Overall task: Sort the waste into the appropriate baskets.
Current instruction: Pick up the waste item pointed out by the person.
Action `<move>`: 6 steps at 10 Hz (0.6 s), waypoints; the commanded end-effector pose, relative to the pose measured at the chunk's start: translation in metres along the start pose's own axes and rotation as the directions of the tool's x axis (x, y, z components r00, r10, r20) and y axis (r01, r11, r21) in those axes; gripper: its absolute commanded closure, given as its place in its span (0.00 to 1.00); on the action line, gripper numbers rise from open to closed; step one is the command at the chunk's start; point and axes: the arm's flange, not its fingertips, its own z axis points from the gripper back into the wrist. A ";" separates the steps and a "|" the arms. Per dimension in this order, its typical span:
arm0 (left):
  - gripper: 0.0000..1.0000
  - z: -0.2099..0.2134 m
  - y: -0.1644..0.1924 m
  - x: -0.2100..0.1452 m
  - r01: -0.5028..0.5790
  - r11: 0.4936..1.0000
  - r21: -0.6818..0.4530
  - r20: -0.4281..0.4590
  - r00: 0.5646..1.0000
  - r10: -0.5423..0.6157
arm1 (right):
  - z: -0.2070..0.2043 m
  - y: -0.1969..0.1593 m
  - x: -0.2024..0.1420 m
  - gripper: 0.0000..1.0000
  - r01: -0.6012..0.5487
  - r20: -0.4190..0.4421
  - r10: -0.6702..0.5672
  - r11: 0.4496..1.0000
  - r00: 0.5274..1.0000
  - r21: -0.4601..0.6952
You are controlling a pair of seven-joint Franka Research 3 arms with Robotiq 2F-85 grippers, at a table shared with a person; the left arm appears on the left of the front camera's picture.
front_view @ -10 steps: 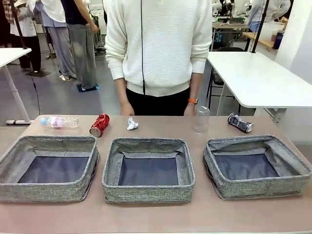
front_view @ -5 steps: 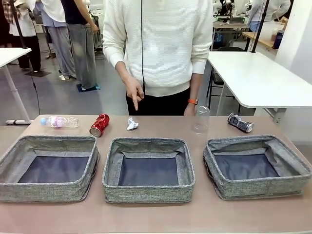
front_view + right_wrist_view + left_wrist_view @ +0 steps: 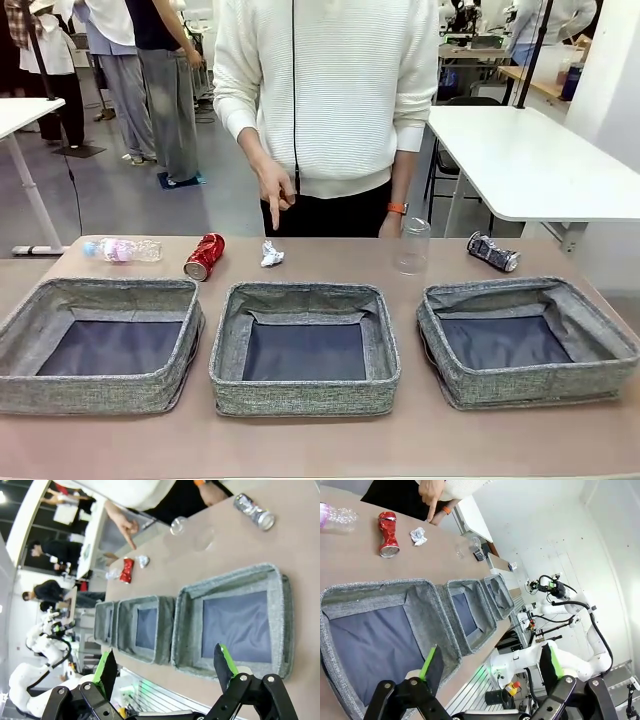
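Three grey fabric baskets stand in a row: left [image 3: 100, 396], middle [image 3: 300, 397], right [image 3: 530, 386]. Behind them along the far edge lie a clear bottle [image 3: 122, 249], a crushed red can [image 3: 204, 256], a white paper ball [image 3: 271, 254], an upright clear cup [image 3: 412, 246] and a crushed dark can [image 3: 493, 251]. The person's hand [image 3: 275, 195] points a finger down above the paper ball. My left gripper [image 3: 490, 662] hangs open short of the left basket [image 3: 365, 597]. My right gripper [image 3: 165, 669] is open short of the right basket [image 3: 230, 577].
The person in a white sweater stands at the far side of the table, the other hand by the cup. A bare strip of tabletop [image 3: 320, 445] runs in front of the baskets. White tables and other people are farther back.
The person's hand has risen from the table's far edge and now points a finger down over the paper ball. The waste, baskets and grippers have not moved.
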 end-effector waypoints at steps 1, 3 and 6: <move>0.00 0.001 0.000 0.003 0.026 0.999 -0.020 0.016 1.000 -0.025 | 0.000 0.000 0.003 0.00 -0.027 0.010 0.027 0.999 1.000 0.020; 0.00 0.001 0.000 0.003 0.026 0.999 -0.020 0.016 1.000 -0.025 | 0.000 0.000 0.003 0.00 -0.027 0.010 0.027 0.999 1.000 0.020; 0.00 -0.045 -0.019 0.018 -0.001 0.995 0.097 -0.057 0.998 0.006 | 0.000 0.000 0.003 0.00 -0.027 0.010 0.027 0.999 1.000 0.020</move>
